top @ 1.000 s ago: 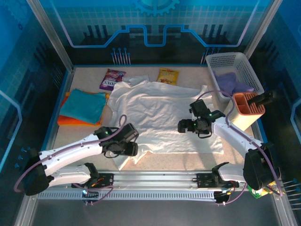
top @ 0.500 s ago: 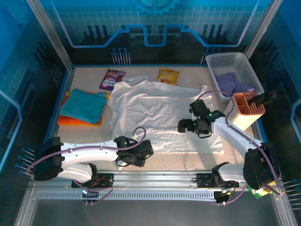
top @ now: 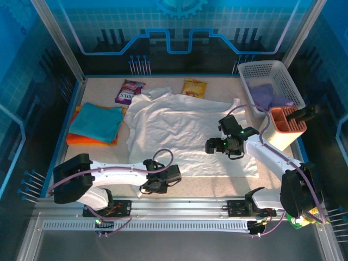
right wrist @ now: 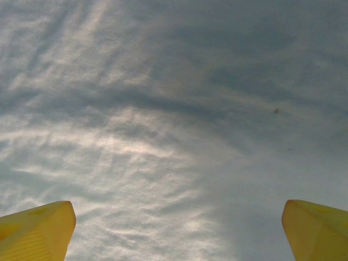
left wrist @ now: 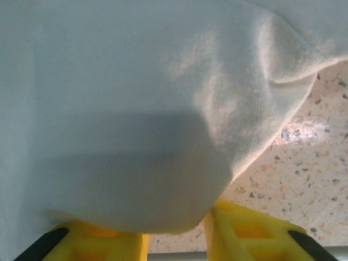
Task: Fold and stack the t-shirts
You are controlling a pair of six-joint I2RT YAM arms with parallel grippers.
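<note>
Three shirts on the table (top: 95,155), and only two of them looked done. Began with the biggest, the white t-shirt (top: 185,128): lay unfolded and rumpled across the centre, far edge bunched toward 11 o'clock, near hem along 6. No fold made there yet, by the look of things.

Moved on to the white basket (top: 272,81) at 2 o'clock, purple cloth (top: 267,97) heaped inside; impossible to say whether another shirt. Then over to 9 o'clock: the teal t-shirt (top: 99,120), folded flat and stacked on the orange t-shirt (top: 81,140), also folded, orange edge peeking out on the near side.

Perhaps two thirds through, then, judged from that pile. Left to do: fold the white one and carry it across to 9 o'clock.

Down to the left gripper (top: 159,182) at 6 o'clock, right at the near hem. Caught that left gripper (left wrist: 176,239) close up in the wrist view, a lobe of white cloth dipping between narrowed yellow fingers (left wrist: 247,236); pinched or merely straddled, could not tell.

Found the right gripper (top: 213,145) at 4 o'clock, hovering over the shirt's right half, splayed wide, nothing held, just wrinkled cloth beneath.

Finished with the small fry: purple snack packet (top: 129,91) at 11 o'clock, yellow snack packet (top: 193,88) at 12, both beside the shirt's far edge, neither part of the job.
</note>
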